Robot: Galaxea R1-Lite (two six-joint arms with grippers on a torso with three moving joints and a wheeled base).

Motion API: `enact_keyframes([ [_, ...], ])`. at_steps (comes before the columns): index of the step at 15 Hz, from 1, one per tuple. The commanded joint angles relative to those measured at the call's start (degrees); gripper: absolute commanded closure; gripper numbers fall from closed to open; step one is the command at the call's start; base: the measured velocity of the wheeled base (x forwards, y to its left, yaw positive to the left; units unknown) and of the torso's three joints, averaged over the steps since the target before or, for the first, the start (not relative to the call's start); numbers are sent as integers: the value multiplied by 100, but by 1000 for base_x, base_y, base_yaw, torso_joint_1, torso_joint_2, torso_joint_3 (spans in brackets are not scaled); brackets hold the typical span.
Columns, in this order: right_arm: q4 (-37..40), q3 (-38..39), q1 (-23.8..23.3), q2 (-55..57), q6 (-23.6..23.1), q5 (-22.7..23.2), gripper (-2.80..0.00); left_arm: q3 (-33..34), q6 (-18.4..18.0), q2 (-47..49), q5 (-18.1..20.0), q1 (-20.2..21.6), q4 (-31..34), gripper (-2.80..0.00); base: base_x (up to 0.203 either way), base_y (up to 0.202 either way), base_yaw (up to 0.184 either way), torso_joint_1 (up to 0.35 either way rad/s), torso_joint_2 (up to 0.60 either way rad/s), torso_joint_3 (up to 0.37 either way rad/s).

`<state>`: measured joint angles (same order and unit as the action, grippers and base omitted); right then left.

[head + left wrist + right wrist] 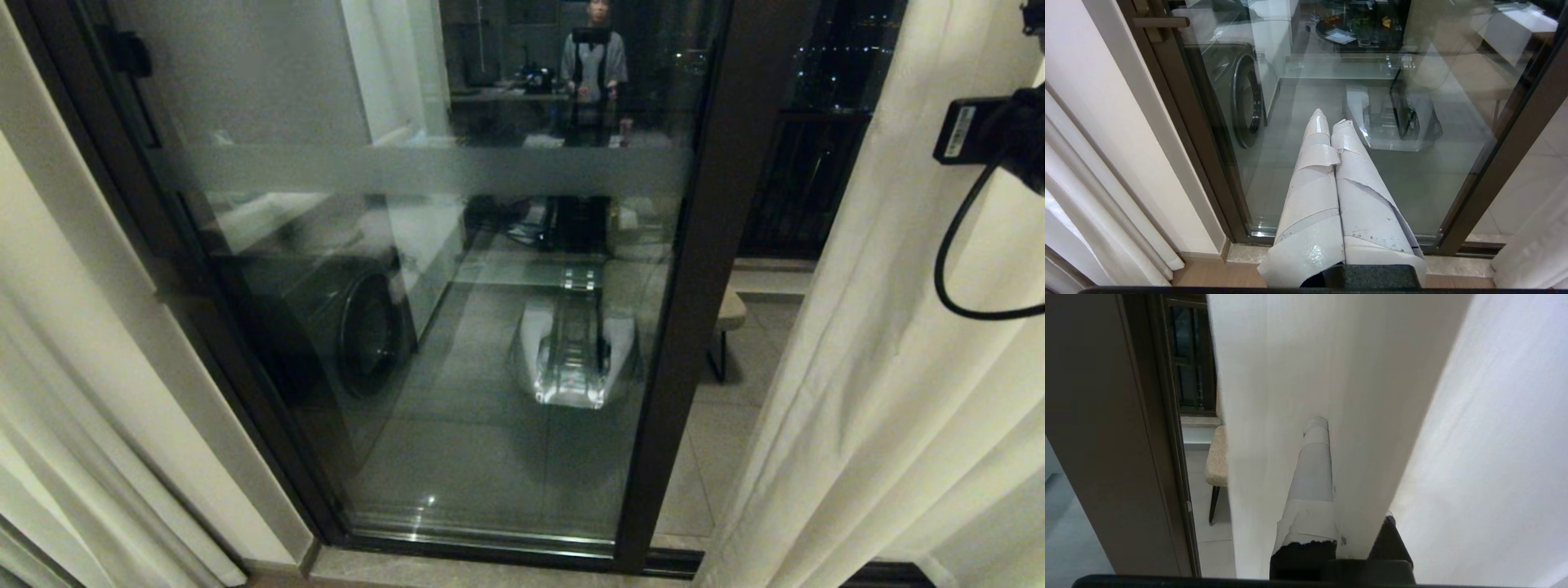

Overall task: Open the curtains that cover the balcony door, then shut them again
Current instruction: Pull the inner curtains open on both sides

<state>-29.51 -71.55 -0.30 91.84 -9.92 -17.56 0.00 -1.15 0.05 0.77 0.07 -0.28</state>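
The balcony door stands uncovered, with dark frame posts and a frosted band across the glass. The cream curtains hang bunched at both sides, one panel on the left and one on the right. My right arm's wrist reaches into the right panel at the head view's upper right edge. In the right wrist view my right gripper is shut on a fold of the curtain; one taped finger shows, the other is behind the fabric. My left gripper is shut and empty, pointing at the door glass.
Behind the glass are a washing machine and a small stool, the stool also in the right wrist view. The glass reflects my base and a standing person. A black-railed window lies beyond. A door handle sits on the left frame.
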Motion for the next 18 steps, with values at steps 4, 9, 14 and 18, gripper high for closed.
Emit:
enact_keyframes([
  [4, -152, 114, -102, 44, 8, 7, 0, 0, -7, -5, 2, 1, -6, 0, 0, 0, 0, 0, 0, 0],
  [9, -152, 85, -229, 18, -1, 7, 0, 0, 0, -5, 2, 1, -7, 0, 0, 0, 0, 0, 0, 0],
  [14, -154, 124, -312, 68, 2, 7, 0, 0, 0, 2, 2, 1, 0, 0, 0, 0, 0, 0, 0, 0],
  [18, -159, 123, -383, 62, -1, 7, 0, 0, 62, -5, -6, 1, -11, 0, 0, 0, 0, 0, 0, 0],
])
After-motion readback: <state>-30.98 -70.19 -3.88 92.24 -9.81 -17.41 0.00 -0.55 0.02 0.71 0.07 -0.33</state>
